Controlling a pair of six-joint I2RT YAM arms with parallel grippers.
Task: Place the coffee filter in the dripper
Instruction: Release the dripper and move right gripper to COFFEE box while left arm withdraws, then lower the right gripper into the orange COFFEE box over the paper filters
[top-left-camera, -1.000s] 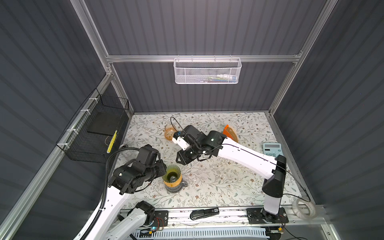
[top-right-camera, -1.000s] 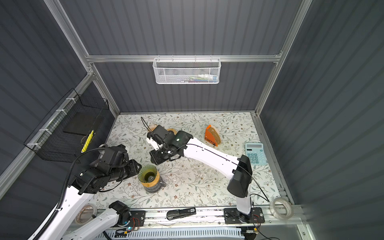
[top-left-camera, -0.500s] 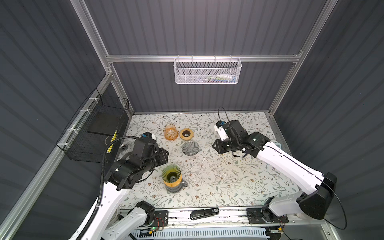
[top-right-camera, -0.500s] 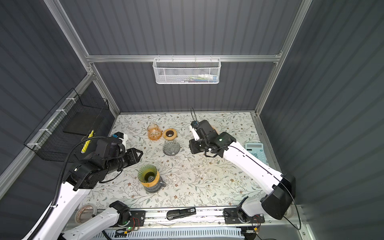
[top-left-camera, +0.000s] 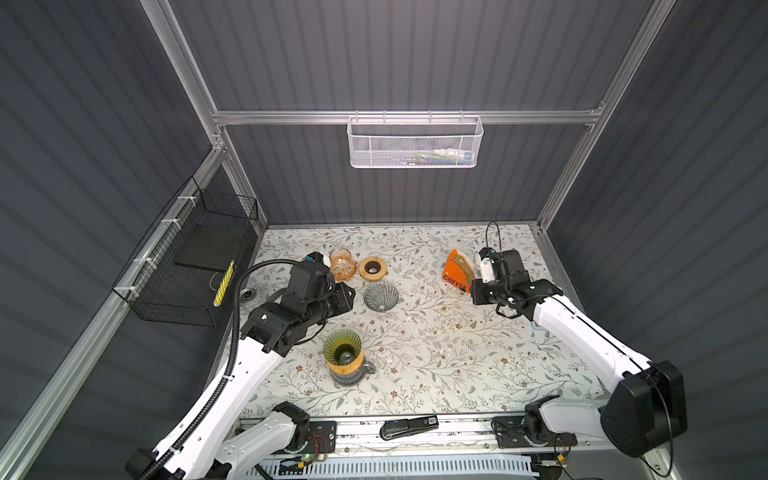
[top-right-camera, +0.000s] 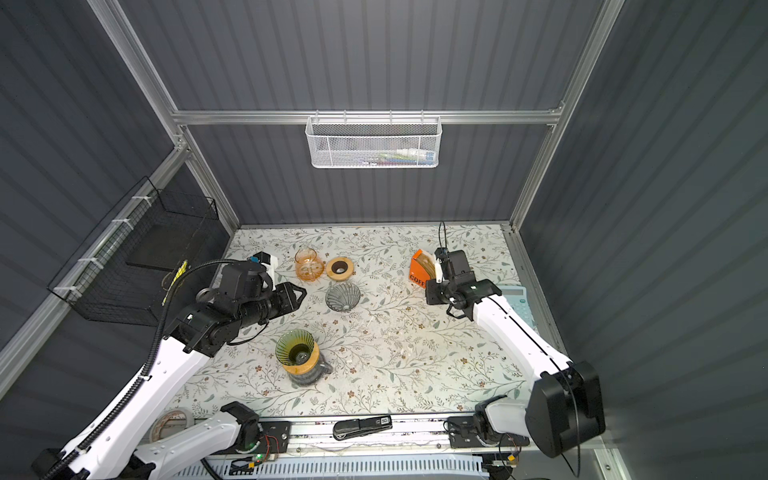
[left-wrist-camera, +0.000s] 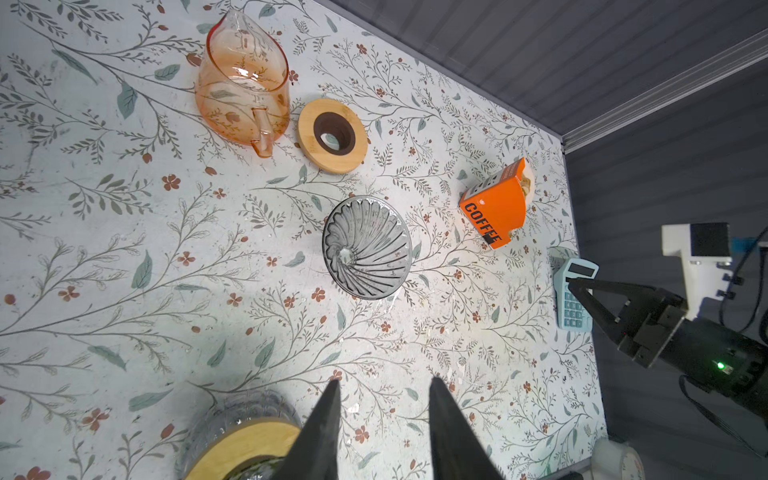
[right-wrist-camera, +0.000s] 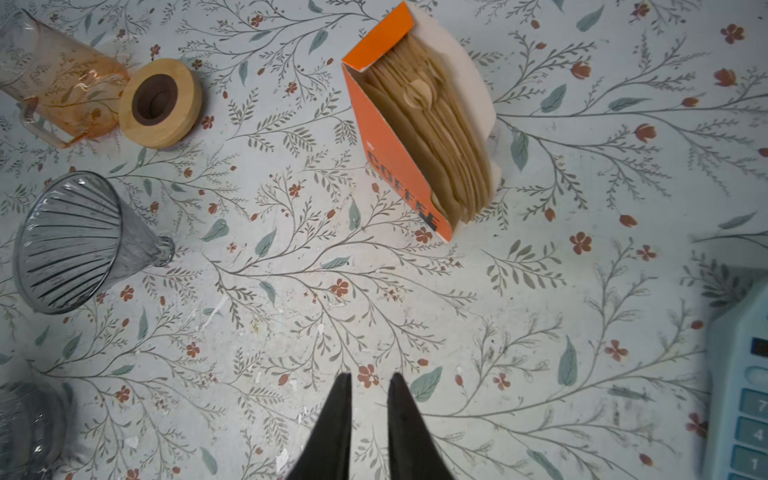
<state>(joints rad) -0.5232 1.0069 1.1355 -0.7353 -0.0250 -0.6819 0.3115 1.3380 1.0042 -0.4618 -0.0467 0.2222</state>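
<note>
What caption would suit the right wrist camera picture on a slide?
Right gripper, jaws slightly apart and empty, above the floral table near an open box of coffee filters.

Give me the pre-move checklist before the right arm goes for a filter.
1. Orange box of brown paper filters: top open, stack exposed. Ok.
2. Right gripper: jaws slightly apart, empty, short of the box. Ok.
3. Green ribbed glass dripper: upright, empty. Ok.
4. Grey ribbed glass dripper: upright. Ok.
5. Left gripper: jaws open, empty. Ok.
6. One filter separable from the stack: cannot tell.
</note>
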